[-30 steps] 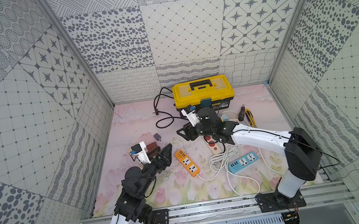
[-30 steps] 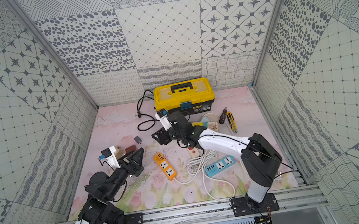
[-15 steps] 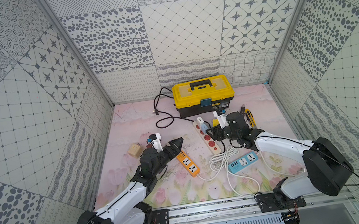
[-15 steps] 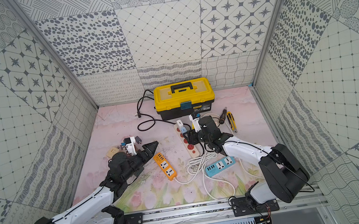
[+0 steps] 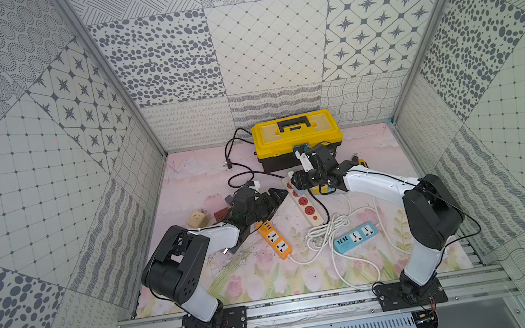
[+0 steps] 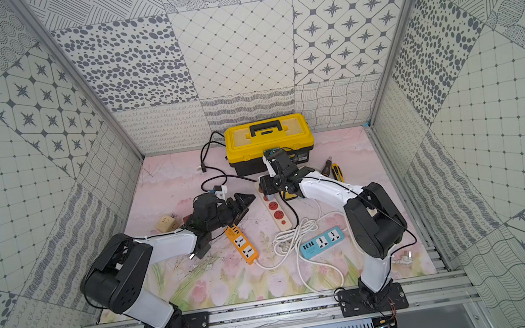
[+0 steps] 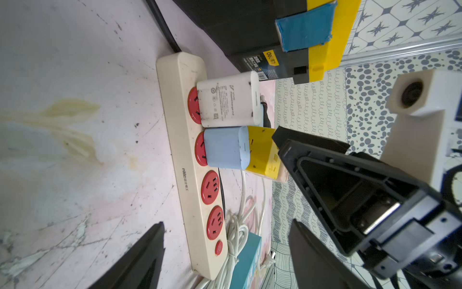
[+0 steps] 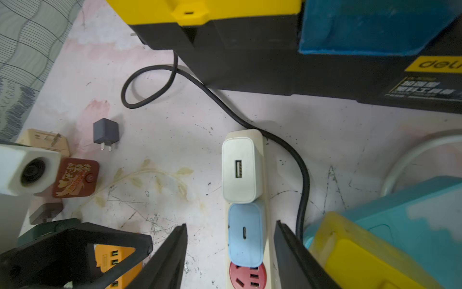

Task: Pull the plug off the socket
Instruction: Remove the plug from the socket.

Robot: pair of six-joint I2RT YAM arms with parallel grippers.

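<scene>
Looking down through the right wrist camera, I see the blue charger [image 8: 246, 235] seated in the second red socket of the cream power strip [image 7: 180, 150]. It is directly under the right gripper [image 8: 230, 223], whose two black fingers stand apart with a gap on each side of it, so that pincer is released and grasps nothing. The charger's longer side runs along the strip's length, and the strip itself runs from the yellow toolbox [image 5: 296, 131] toward the front rail, so the jaws are lined up to close across the charger's narrow width. From the left wrist camera, the one right fingertip [image 7: 287, 142] I can make out sits above the charger's top face, so I judge the move to be a straight drop before closing, then a pull square off the strip's face. The white charger [image 8: 240, 170] touches the blue one on the toolbox side, and a yellow block [image 7: 262, 152] and the black cable [image 8: 302, 190] crowd the far finger's lane. The left gripper [image 7: 227, 221] is also spread and empty, aimed at the strip's bare switch end from the side, and it is well placed to pin the strip down, but the right arm is the one already over the plug
</scene>
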